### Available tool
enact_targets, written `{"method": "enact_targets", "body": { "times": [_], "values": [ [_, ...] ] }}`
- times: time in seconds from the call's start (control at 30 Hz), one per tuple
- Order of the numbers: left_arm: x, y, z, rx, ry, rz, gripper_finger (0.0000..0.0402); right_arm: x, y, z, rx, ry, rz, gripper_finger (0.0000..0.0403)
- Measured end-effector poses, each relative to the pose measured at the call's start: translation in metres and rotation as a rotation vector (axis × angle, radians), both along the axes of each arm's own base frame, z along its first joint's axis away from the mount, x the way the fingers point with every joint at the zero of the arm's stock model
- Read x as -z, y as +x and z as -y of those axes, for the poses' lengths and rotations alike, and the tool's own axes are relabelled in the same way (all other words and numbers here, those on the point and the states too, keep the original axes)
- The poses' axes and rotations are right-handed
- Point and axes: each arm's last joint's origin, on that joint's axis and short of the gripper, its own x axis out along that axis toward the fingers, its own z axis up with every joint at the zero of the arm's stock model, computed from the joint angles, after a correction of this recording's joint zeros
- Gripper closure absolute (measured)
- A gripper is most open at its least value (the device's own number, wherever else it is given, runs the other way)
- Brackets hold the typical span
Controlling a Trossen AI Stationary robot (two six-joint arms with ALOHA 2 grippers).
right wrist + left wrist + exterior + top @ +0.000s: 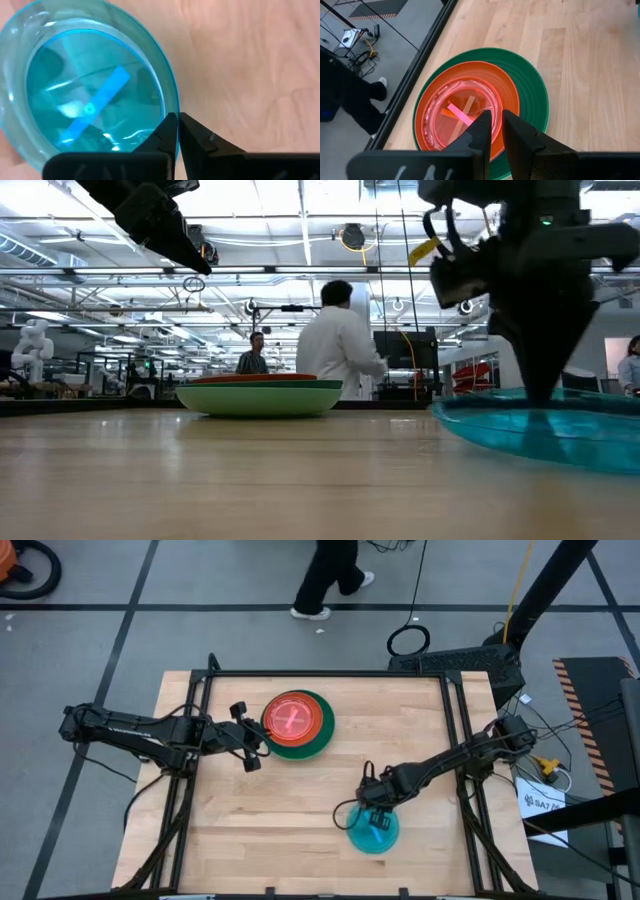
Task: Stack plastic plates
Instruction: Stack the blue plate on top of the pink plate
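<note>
A stack of plates [297,723] stands at the far middle of the table: a dark green plate [532,85] at the bottom, a red-orange one [507,87] in it and a pink one [465,107] on top. No other colours show in the stack from above. My left gripper [250,747] hangs above the table by the stack's left side, slightly open and holding nothing. The translucent blue plate [374,832] lies near the front right. My right gripper [372,818] is shut on it. My right gripper comes from above, pointing down, and pinches the blue plate's rim [173,107] on its far side. One finger stands inside the plate and one outside. In the low view the plate [540,430] seems to rest on the table under the gripper.
Black frame rails [330,673] run along the table's far edge and sides. A person [325,580] walks on the floor beyond the far edge, and people [335,340] show behind the table in the low view. Bare wood lies between the stack and the blue plate.
</note>
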Motion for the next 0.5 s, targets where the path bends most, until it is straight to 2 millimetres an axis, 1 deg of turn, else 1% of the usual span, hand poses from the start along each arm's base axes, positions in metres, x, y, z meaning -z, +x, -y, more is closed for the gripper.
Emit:
{"method": "enact_targets", "body": {
  "times": [0.3, 0.5],
  "values": [
    [0.0, 0.0, 0.0, 0.004, 0.005, -0.003, 0.0348, -0.018, 0.02, 0.019, 0.005, 0.01, 0.077, 0.0392],
    [0.0, -0.006, -0.001, -0.001, 0.006, -0.061, 0.0348, -0.038, 0.038, 0.041, 0.019, 0.01, 0.157, 0.0392]
  ]
}}
